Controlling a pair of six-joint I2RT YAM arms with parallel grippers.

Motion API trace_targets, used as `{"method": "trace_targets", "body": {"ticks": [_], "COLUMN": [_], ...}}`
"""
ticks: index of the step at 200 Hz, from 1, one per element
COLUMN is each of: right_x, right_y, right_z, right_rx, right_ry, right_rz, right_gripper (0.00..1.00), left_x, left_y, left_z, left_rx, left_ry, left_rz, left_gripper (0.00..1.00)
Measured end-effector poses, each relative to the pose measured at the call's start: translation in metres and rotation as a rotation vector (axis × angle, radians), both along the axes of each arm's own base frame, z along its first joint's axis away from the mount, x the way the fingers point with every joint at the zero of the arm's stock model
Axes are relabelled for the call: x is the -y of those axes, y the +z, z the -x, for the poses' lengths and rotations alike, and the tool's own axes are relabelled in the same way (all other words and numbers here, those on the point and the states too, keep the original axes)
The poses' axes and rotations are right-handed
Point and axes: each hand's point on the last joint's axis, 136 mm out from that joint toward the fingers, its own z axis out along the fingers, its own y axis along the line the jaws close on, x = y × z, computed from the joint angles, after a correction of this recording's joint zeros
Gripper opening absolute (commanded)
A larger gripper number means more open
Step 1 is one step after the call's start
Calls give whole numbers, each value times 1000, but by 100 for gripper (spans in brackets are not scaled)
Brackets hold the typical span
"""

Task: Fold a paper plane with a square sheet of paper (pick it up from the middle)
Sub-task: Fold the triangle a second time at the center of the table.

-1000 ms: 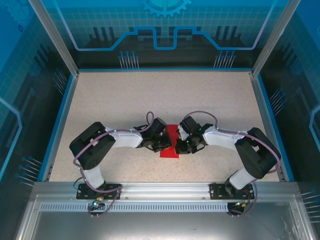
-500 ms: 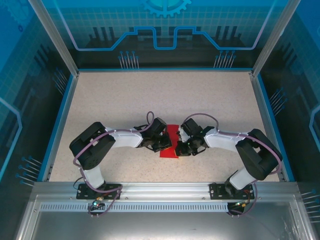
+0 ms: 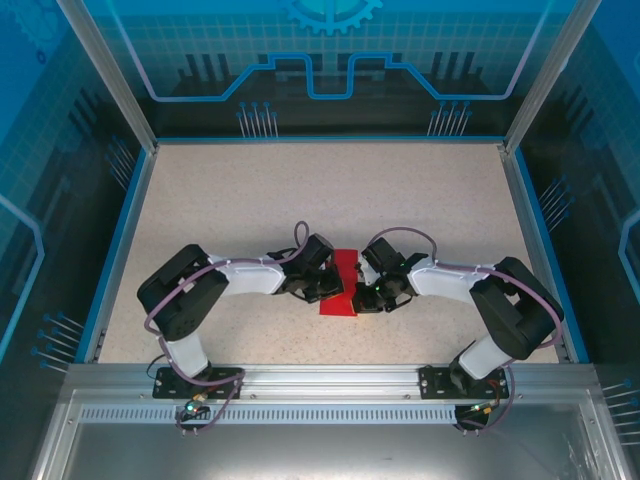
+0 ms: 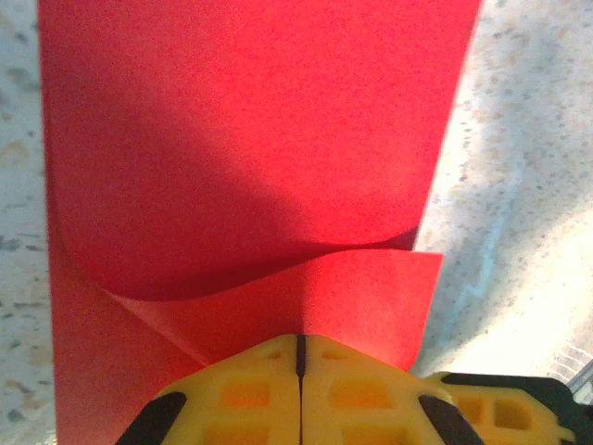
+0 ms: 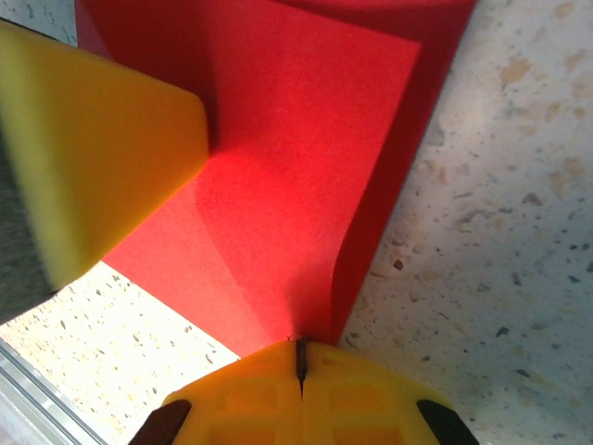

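Paper: The bright red paper sheet [image 3: 338, 306] lies on the speckled pale surface [image 3: 250, 200]. It is low in the middle of the top picture, between the two arms.
Left hand: The left hand [image 4: 299, 341] has its yellow fingers pressed together, pinching a curled-up flap of the sheet.
Right hand: The right hand [image 5: 299, 345] is pressed together too, nipping a bent-up corner.
Just changed: The right hand has slid very slightly outward. The left one has hardly moved. I think a fold is being pulled over, and the plane is far from done.
Hard to see: From above, the arms cover most of the sheet, so I cannot tell how many folds it has. Close up, its edges are cut off.
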Motion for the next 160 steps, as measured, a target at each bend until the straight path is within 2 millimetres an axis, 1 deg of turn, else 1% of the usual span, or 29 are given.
{"method": "trace_targets", "body": {"ticks": [10, 33, 47, 61, 77, 102, 123, 160], "right_x": [0, 0, 0, 0, 0, 0, 0, 0], "right_y": [0, -1, 0, -1, -1, -1, -1, -1], "right_z": [0, 0, 0, 0, 0, 0, 0, 0], "right_rx": [-1, -7, -12, -18, -24, -34, -37, -40], "right_ry": [-1, -11, -14, -17, -20, -23, -24, -31], "right_rz": [0, 1, 3, 7, 11, 17, 20, 23], "right_gripper": [0, 0, 0, 0, 0, 0, 0, 0], "left_x": [1, 6, 9, 9, 9, 17, 20, 20], "left_y": [8, 33, 42, 39, 28, 17, 12, 7], "left_z": [-1, -5, -4, 2, 13, 23, 26, 26], "left_rx": [17, 83, 112, 109, 82, 61, 49, 44], "left_ry": [-7, -20, -27, -33, -48, -75, -78, -75], "left_rz": [10, 72, 121, 144, 140, 137, 137, 126], "left_gripper": [9, 9, 8, 8, 6, 5, 4, 3]}}
